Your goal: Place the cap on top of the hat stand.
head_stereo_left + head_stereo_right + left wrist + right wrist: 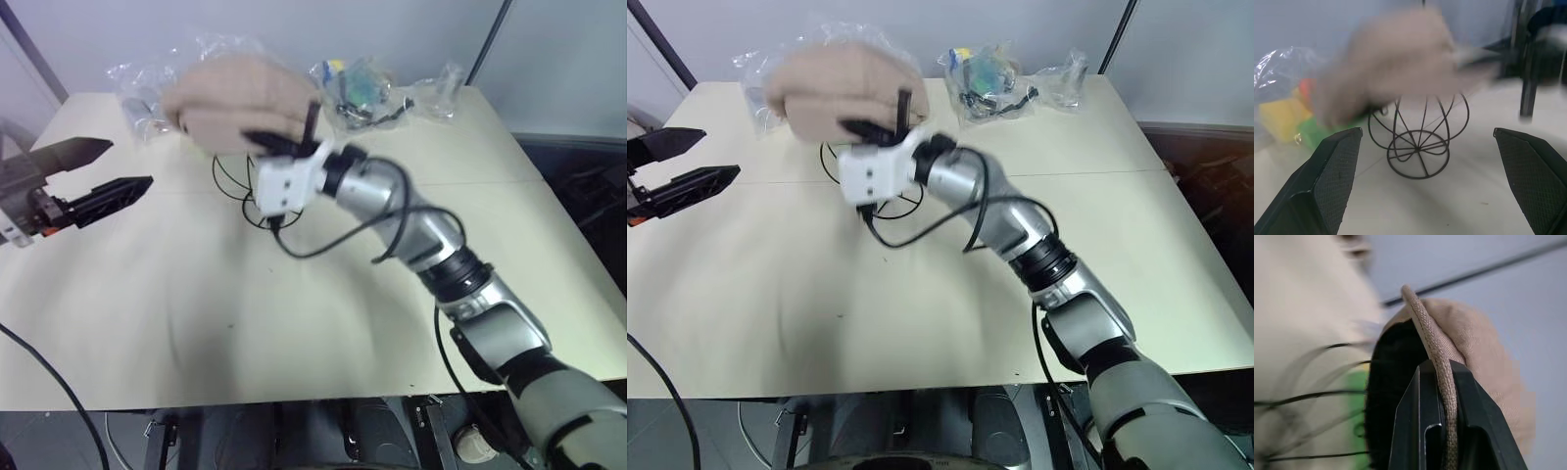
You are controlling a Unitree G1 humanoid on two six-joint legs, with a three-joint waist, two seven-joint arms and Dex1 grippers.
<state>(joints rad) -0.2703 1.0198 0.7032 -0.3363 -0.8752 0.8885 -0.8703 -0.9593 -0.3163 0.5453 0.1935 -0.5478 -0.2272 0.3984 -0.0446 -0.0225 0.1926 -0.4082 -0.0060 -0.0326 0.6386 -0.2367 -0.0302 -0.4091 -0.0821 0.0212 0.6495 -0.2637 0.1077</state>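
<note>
Right claw (1442,382) pinched cap (245,103) edge above stand (1418,139); left claw (103,176) spread wide; best: centre cap, lower slow, then let go.

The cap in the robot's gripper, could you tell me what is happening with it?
The right gripper is shut on the rim of the beige cap and holds it in the air just above the black wire hat stand on the table. The left gripper waits open at the side, holding nothing. The cap is not yet on the stand.
</note>
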